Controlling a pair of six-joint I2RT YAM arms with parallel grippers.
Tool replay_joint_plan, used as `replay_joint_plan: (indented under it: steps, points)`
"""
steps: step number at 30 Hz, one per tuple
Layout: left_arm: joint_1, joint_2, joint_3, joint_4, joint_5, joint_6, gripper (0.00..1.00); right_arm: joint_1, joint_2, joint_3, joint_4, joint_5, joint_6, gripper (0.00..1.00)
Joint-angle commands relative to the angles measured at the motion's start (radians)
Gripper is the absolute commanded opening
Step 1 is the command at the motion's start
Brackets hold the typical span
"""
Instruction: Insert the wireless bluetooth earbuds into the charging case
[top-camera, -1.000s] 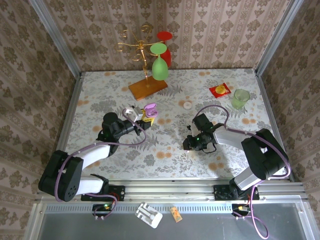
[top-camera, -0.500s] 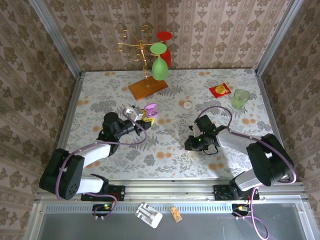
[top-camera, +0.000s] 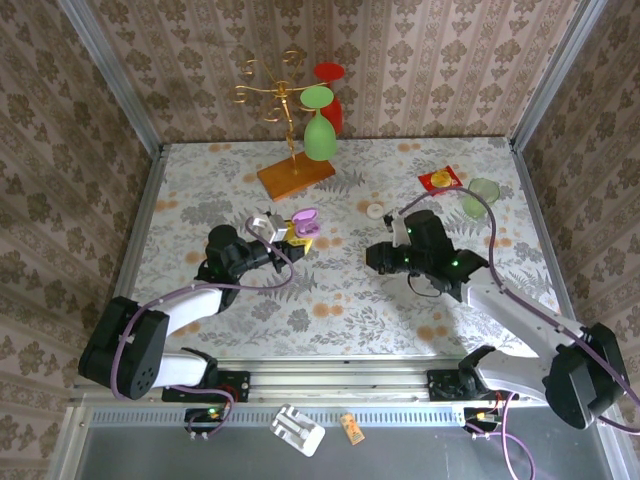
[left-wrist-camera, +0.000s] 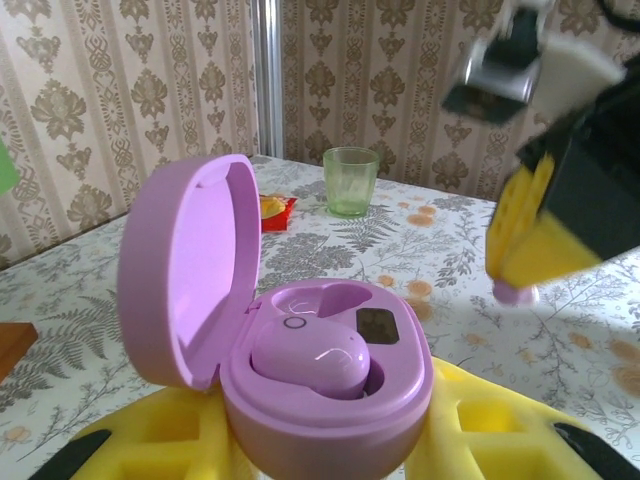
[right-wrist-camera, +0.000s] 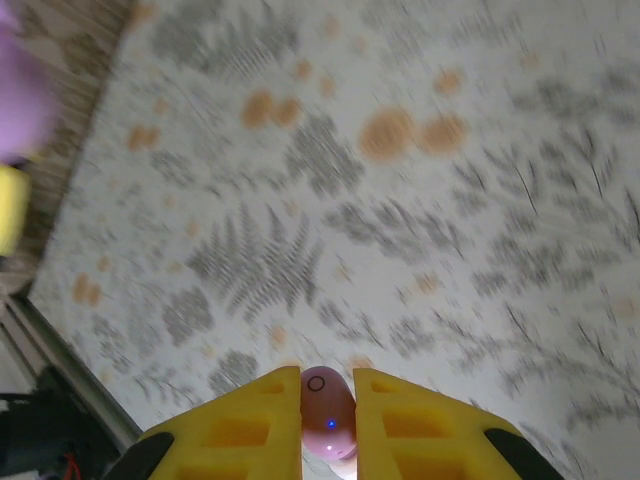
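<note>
Top external view: table (top-camera: 330, 305), flat, covered in pale cloth printed with grey ferns and orange spots. Left gripper (top-camera: 294, 236), yellow-padded, clamped on the charging case (top-camera: 304, 220) and lifting it off the cloth with the lid swung back, presumably so the wells face the other arm. Right gripper (top-camera: 376, 258), raised above mid-table, well apart from the case and pointed toward it; its jaw state is too small to read here. Bystanders along the far side: white disc (top-camera: 375, 210), round and matte; green cup (top-camera: 483, 195), translucent; red packet (top-camera: 438, 180), flat and square; gilt wire stand (top-camera: 290, 140) on a wooden base, hung with one green and one red glass. Left wrist view: the case fills the foreground, a glossy lilac egg-shaped shell, seated between the yellow honeycomb-moulded finger pads that pinch its lower half. Lid (left-wrist-camera: 190, 270) upright on its hinge, smooth and concave. First earbud (left-wrist-camera: 310, 360), a rounded glossy lilac pebble, lies in the near well; the well behind it is empty, paler, with a small dark panel beside it. The right gripper hangs blurred at upper right, a lilac tip showing under its yellow finger. Right wrist view: second earbud (right-wrist-camera: 325, 420), lilac, bearing a small ring mark and a blue light, is pinched between the two yellow fingers, jaws closed on it; judged to be carried toward the vacant well, with the lilac blur at the upper left edge likely the case.
</note>
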Motion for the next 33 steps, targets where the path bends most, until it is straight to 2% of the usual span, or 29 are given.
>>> replay_joint_plan:
  steps: [1,7,12,20,33]
  points:
    - [-0.005,-0.008,0.018,0.046,0.032,-0.041,0.23,0.044,-0.048,0.068,0.076,0.078,-0.026,0.15]
    - [-0.068,-0.004,0.025,0.066,0.024,-0.069,0.23,0.107,-0.04,0.118,0.205,0.118,-0.066,0.13]
    - [-0.096,0.005,0.034,0.087,0.021,-0.085,0.23,0.147,0.012,0.166,0.233,0.128,-0.111,0.13]
    - [-0.128,0.014,0.04,0.121,0.01,-0.109,0.23,0.169,0.087,0.199,0.275,0.106,-0.131,0.13]
    - [-0.131,0.057,0.06,0.225,0.013,-0.174,0.23,0.172,0.117,0.187,0.303,0.105,-0.124,0.13]
